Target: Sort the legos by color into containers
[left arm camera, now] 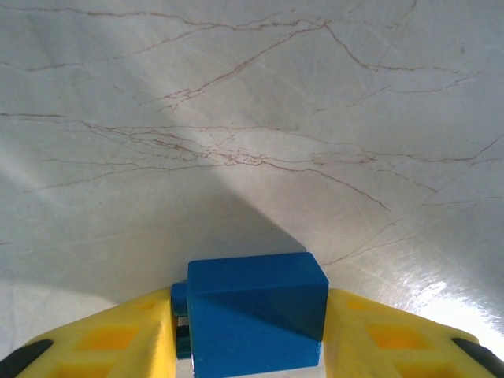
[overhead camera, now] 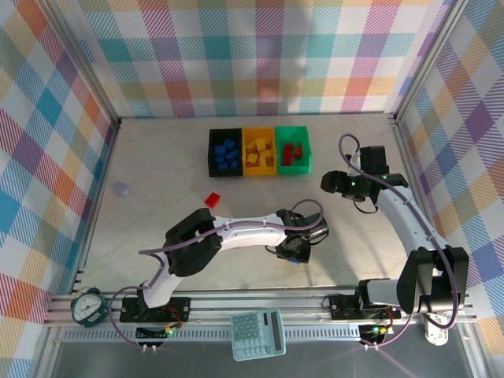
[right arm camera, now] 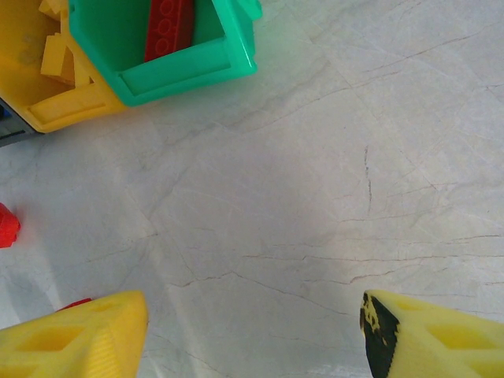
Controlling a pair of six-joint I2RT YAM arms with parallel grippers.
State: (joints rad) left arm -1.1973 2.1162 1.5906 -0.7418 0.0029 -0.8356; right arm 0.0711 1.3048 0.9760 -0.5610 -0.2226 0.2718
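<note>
From the top view, the left end effector [overhead camera: 295, 250] is seen low over the counter [overhead camera: 157, 181], well apart from the black bin [overhead camera: 224, 153], yellow bin [overhead camera: 260, 152] and green bin [overhead camera: 293, 150], which are joined in a row at the far side. A loose red brick [overhead camera: 212, 199] lies between the left arm and the bins. Open counter is available for a lifted carry, though the bin walls would have to be cleared from above.

In the left wrist view, a blue brick [left arm camera: 256, 315] is pinched across its studded face and the face opposite between the yellow fingers [left arm camera: 118, 339]. It is judged light, rigid and smooth, so a slip is expected only under a loose squeeze.

In the right wrist view, the right end effector [right arm camera: 256, 331] is spread with nothing between its fingers, over bare counter near the green bin's corner.
</note>
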